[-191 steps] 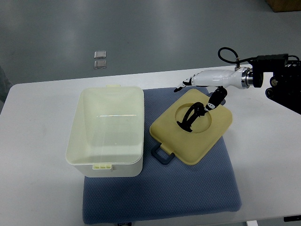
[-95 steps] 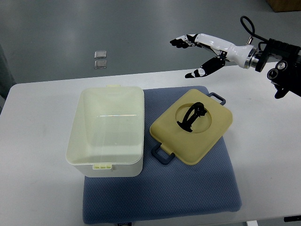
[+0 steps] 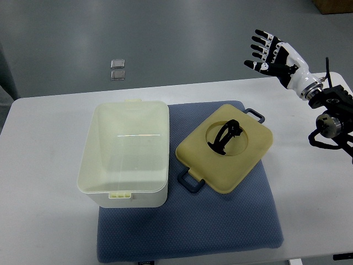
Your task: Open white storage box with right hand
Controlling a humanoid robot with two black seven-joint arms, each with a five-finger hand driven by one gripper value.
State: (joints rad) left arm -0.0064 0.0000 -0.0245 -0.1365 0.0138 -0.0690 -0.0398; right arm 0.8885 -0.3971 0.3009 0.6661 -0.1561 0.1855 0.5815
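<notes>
Hovering above the desk's (image 3: 49,165) far right corner, the right hand (image 3: 277,57) spreads its fingers wide, holding nothing. Open white storage box (image 3: 124,154) sits on the blue mat (image 3: 220,221), its lid (image 3: 226,148) lying alongside.

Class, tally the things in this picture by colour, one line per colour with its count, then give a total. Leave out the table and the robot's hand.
White: 1, the storage box, open
Yellow: 1, the lid, lying on the mat
Blue-grey: 1, the mat under both
Silver-grey: 2, the small squares on the floor beyond the table
Total: 5
</notes>
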